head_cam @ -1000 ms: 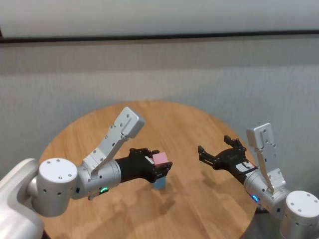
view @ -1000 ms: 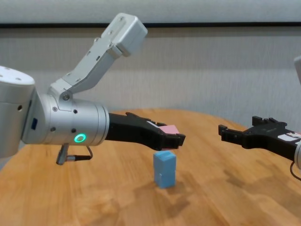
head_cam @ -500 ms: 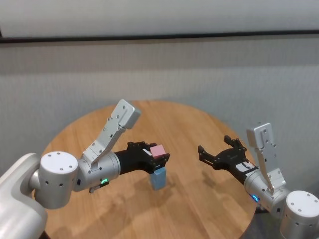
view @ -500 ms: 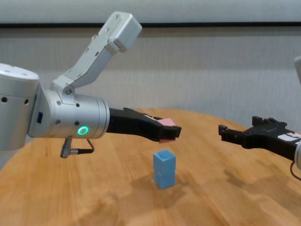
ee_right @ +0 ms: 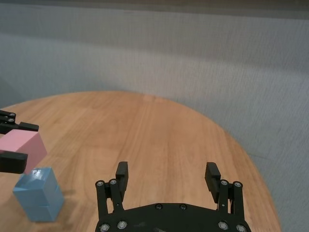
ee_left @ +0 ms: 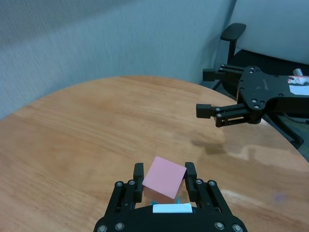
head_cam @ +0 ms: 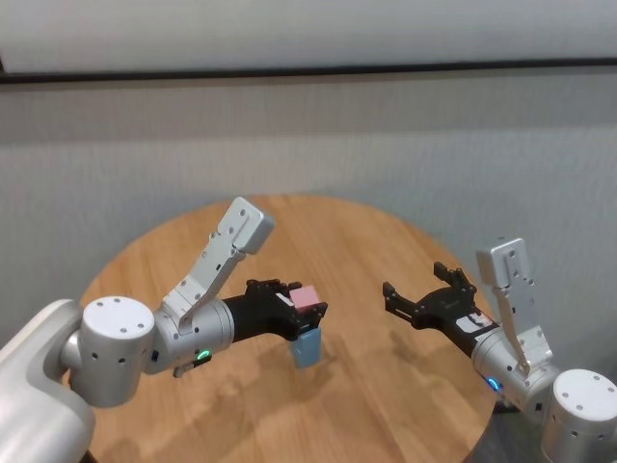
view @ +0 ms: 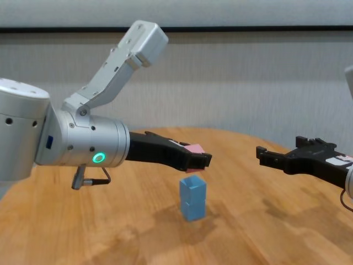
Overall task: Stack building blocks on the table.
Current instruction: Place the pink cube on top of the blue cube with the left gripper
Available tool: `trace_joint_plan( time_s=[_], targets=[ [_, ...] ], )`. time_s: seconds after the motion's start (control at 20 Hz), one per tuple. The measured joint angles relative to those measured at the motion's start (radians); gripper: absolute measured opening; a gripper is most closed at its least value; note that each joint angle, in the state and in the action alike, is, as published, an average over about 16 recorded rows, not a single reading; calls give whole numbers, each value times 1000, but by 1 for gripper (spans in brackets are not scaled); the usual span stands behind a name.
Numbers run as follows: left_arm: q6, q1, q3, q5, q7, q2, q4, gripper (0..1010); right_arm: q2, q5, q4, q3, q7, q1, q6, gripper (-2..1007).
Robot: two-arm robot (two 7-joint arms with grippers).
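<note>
Two light blue blocks [view: 192,198] stand stacked one on the other near the middle of the round wooden table [view: 259,232]; they also show in the head view [head_cam: 308,345] and the right wrist view [ee_right: 39,194]. My left gripper [view: 199,159] is shut on the pink block [ee_left: 164,177] and holds it in the air just above the blue stack, apart from it. The pink block also shows in the head view [head_cam: 304,297] and the right wrist view [ee_right: 20,147]. My right gripper [view: 266,157] is open and empty, held above the table's right side.
A grey wall runs behind the table. A black office chair [ee_left: 233,36] stands beyond the table's far edge in the left wrist view. The table's edge [ee_right: 251,159] curves close by my right gripper.
My left gripper has drawn back and come down slightly with the pink block, staying just over the blue stack. The right arm has not moved.
</note>
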Motion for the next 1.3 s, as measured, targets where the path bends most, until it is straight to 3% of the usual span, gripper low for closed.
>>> trace_joint_plan(
  time_s=[1.3],
  targets=[
    [7, -9, 8, 24, 3, -21, 50, 528, 0, 0, 0, 0, 0, 0, 0, 1005]
  ],
)
